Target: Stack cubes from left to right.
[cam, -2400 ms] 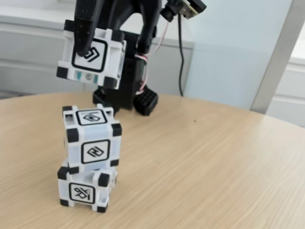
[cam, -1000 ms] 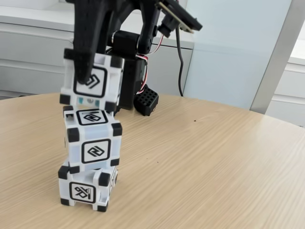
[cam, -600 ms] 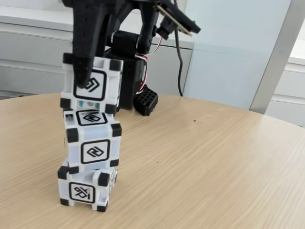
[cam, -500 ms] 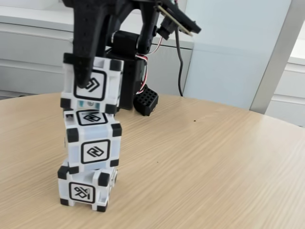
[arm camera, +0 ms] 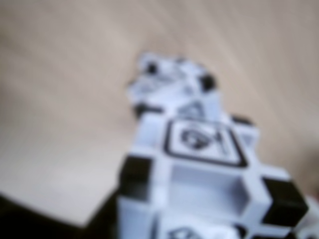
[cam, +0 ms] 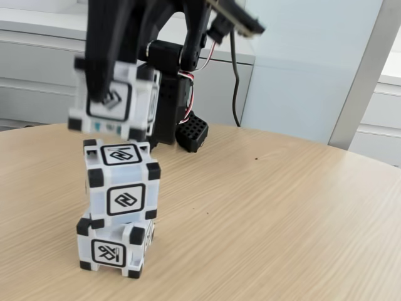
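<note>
Fixed view: hand [cam: 105, 94] is clenched on the top cube [cam: 113, 99], one black finger pressed across its near face, and the cube hangs tilted and motion-blurred just above the two-cube stack at the left of the counter [cam: 269, 219]. Middle cube [cam: 122, 187] sits on the bottom cube [cam: 114, 246], a bit twisted and offset from it, so the tower is not dead square. The held cube looks apart from the middle cube's top face, shifted slightly left of it. Wrist view is blurred; I see the held cube [arm camera: 209, 194] close up with the stack's top [arm camera: 174, 82] beyond it, nothing finer. My plan for this step: level the cube first, nudge right until its corner blocks line up over the middle cube's, descend slowly, release only once it sits flat. Side push risks toppling the stack.
</note>
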Robot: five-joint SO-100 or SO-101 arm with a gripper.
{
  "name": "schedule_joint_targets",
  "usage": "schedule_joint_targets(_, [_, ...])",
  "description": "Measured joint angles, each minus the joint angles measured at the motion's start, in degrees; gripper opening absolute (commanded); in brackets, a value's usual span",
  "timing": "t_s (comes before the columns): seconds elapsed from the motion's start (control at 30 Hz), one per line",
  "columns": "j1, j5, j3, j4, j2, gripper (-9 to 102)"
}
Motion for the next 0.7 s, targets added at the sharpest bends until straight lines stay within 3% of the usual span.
schedule_joint_targets(0.7, [0.09, -2.55, -1.32, -0.18, -0.18, 14])
